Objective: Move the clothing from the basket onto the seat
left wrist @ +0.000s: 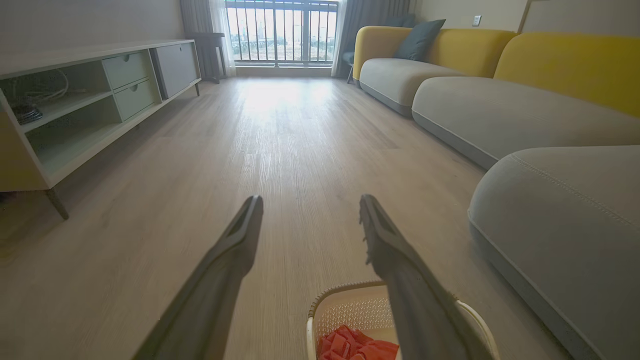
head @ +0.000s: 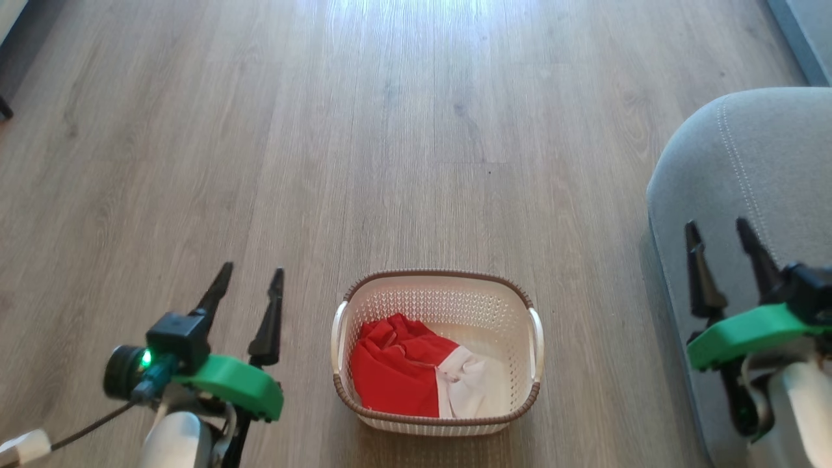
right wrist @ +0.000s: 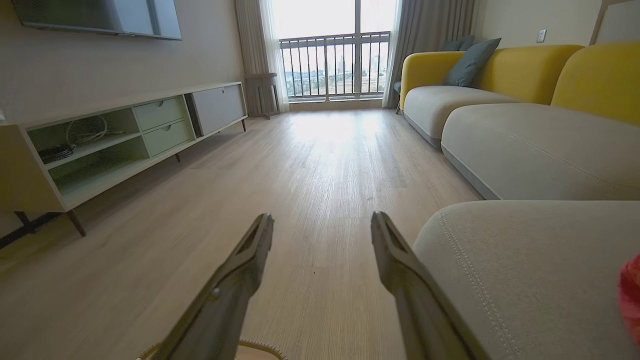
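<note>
Fingers [head: 272, 318] of the left gripper [head: 253, 268] stand spread well apart and empty, touching nothing; that arm sits low, its fingers reaching forward above the pale wood-plank floor [head: 390, 130] and leaning slightly toward the right. Just beside them on their right, nearer the robot, stands the small cream perforated plastic basket with a brown woven-look rim [head: 432, 273], and the bright red and white soft fabric clothing [head: 393, 370] lies crumpled inside it. From the left wrist, one finger hides part of the basket's rim.

The right gripper [head: 715, 223] is likewise parted and empty, its fingers pointing forward over the near edge of the large grey upholstered seat with a light stitched seam [head: 747, 162], which spreads beyond them and to their right. From the right wrist, a blurred red shape [right wrist: 631, 295] lies on the seat to the right of the fingers, cut off by the frame edge and too unclear to identify
</note>
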Motion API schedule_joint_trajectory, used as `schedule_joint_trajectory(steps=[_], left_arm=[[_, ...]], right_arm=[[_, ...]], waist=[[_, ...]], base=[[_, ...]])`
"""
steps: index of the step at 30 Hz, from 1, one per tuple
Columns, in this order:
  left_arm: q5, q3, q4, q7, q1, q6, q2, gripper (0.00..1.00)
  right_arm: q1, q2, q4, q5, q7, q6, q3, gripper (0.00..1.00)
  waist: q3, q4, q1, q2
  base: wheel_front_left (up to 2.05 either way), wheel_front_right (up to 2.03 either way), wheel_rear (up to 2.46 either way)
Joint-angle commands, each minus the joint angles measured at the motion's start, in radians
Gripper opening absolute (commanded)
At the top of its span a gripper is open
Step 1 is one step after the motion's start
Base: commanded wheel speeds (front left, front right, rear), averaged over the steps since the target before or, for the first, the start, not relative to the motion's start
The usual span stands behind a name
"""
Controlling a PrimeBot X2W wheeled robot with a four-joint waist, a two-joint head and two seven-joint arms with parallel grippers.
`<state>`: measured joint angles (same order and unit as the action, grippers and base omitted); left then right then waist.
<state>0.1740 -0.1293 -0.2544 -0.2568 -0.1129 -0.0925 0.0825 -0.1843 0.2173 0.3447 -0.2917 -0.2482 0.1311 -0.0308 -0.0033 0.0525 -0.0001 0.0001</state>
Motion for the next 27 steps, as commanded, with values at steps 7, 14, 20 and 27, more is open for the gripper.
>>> schedule_joint_trajectory(steps=[7,14,20,27], left_arm=[[-0.032,0.106,0.041,-0.005,0.025,0.005,-0.016,1.00],[-0.057,0.139,0.057,-0.005,0.084,0.007,-0.026,1.00],[-0.067,0.141,0.057,-0.005,0.104,0.003,-0.030,1.00],[-0.073,0.125,0.043,-0.005,0.107,-0.003,-0.032,1.00]], right_arm=[[0.052,-0.023,-0.036,-0.009,-0.013,0.000,0.054,1.00],[0.108,-0.055,-0.055,0.006,-0.013,0.000,0.043,1.00],[0.127,-0.065,-0.065,0.019,-0.013,0.000,0.038,1.00],[0.127,-0.070,-0.064,0.030,-0.013,0.000,0.038,1.00]], waist=[[-0.018,-0.009,0.0001,-0.0001],[-0.032,-0.013,0.0001,-0.0001],[-0.035,-0.013,0.0001,-0.0001],[-0.027,-0.013,0.0001,-0.0001]], base=[[0.00,0.00,0.00],[0.00,0.00,0.00],[0.00,0.00,0.00],[0.00,0.00,0.00]])
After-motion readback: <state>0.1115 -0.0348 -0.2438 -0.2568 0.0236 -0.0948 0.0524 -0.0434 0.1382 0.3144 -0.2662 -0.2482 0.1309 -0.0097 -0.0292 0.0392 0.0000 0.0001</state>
